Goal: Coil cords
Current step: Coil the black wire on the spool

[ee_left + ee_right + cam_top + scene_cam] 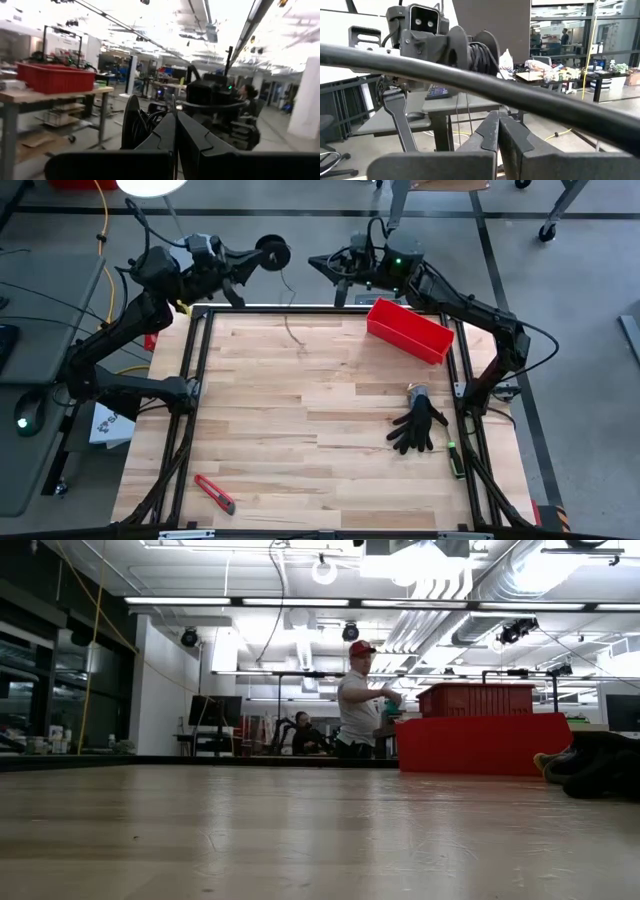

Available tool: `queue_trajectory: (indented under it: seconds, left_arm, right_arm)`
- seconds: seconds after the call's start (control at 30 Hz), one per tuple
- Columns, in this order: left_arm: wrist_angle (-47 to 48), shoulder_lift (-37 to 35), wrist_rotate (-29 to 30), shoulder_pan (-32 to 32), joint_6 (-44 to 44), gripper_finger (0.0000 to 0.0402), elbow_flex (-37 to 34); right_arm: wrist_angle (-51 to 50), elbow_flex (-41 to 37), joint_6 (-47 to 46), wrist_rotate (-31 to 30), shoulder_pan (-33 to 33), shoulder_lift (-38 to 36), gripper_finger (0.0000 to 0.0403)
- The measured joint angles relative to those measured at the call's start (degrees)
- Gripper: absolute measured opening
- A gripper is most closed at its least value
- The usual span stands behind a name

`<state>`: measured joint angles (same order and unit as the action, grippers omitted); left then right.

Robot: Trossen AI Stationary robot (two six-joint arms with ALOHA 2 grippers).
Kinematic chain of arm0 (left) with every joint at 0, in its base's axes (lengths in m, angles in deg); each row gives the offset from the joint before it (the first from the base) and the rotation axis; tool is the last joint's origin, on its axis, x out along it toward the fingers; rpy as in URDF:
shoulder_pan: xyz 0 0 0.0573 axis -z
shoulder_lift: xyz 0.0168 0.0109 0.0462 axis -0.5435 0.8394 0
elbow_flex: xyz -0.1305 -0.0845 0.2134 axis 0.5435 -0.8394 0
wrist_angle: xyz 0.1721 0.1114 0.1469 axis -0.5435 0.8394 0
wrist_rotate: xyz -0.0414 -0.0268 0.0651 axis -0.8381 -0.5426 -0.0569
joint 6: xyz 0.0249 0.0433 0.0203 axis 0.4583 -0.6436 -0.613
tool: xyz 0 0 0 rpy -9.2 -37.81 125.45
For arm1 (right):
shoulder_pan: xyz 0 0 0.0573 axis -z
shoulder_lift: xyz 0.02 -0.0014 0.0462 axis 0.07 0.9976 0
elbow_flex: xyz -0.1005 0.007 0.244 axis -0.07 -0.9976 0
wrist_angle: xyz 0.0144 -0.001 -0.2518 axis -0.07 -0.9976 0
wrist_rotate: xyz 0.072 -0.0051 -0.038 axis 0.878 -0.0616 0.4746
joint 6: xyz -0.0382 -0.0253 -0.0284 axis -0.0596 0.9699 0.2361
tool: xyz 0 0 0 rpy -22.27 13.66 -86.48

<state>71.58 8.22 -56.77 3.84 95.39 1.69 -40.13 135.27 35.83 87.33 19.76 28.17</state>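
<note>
While the left gripper (pixel 243 264) is clamping its 2 fingers on the black spool (pixel 272 252) with the thin cord (pixel 291 308) trailing below it to the table (pixel 300 430), the shut, empty right gripper (pixel 322 264) opposite is risking a snag or slack, uneven winding.

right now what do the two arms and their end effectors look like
Both arms, left arm and right arm, are dark, jointed, with black cables looped alongside. A green light glows on the right arm's wrist. Each end effector, left and right, has two flat, dark, wedge-shaped fingers.
</note>
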Motion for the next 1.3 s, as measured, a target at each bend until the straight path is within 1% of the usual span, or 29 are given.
queue_trajectory:
  seconds: [0.17,0.23,0.3,0.37,0.47,0.57,0.67,0.77,0.93,1.07,1.3]
  left_arm:
    - [0.3,0.1,-0.1,0.0,-6.2,0.0000,0.0]
    - [0.3,0.1,-1.0,0.0,-9.2,0.0000,0.0]
    - [-0.1,0.1,-2.6,0.0,-10.9,0.0000,0.0]
    - [-1.0,0.3,-3.7,0.0,-10.6,0.0001,0.0]
    - [-3.5,0.7,-3.9,0.3,-6.9,0.0001,0.0]
    - [-8.5,0.9,-3.8,0.7,-1.3,0.0001,0.0]
    - [-12.7,0.9,-3.9,1.2,0.8,0.0001,0.0]
    - [-14.3,0.9,-3.8,2.2,0.9,0.0001,0.0]
    - [-13.0,1.3,-3.8,3.5,1.2,0.0001,0.0]
    - [-13.5,2.3,-3.4,4.6,1.5,0.0001,0.0]
    - [-13.9,4.5,-3.0,5.6,2.9,0.0001,0.0]
  right_arm:
    - [-0.5,0.0,-1.4,-0.6,-0.1,0.0,0.0002]
    - [-1.0,0.0,-1.3,-0.7,-0.4,0.0,0.0013]
    - [-2.1,0.0,-0.4,-0.8,-1.0,0.0,0.0036]
    - [-3.2,0.0,1.0,-1.7,-1.9,0.0,0.0068]
    - [-3.3,0.0,0.2,-4.8,-3.2,0.0,0.0123]
    - [-3.3,0.0,-0.2,-7.4,-4.3,0.2,0.0170]
    - [-2.5,0.0,-0.2,-9.7,-5.1,1.0,0.0196]
    - [-0.2,0.0,-2.3,-10.1,-5.4,2.6,0.0200]
    - [3.8,0.0,-6.8,-9.8,-5.4,4.4,0.0201]
    - [4.2,0.0,-9.1,-9.4,-5.4,4.5,0.0201]
    - [5.4,0.0,-10.4,-8.1,-5.6,4.5,0.0199]
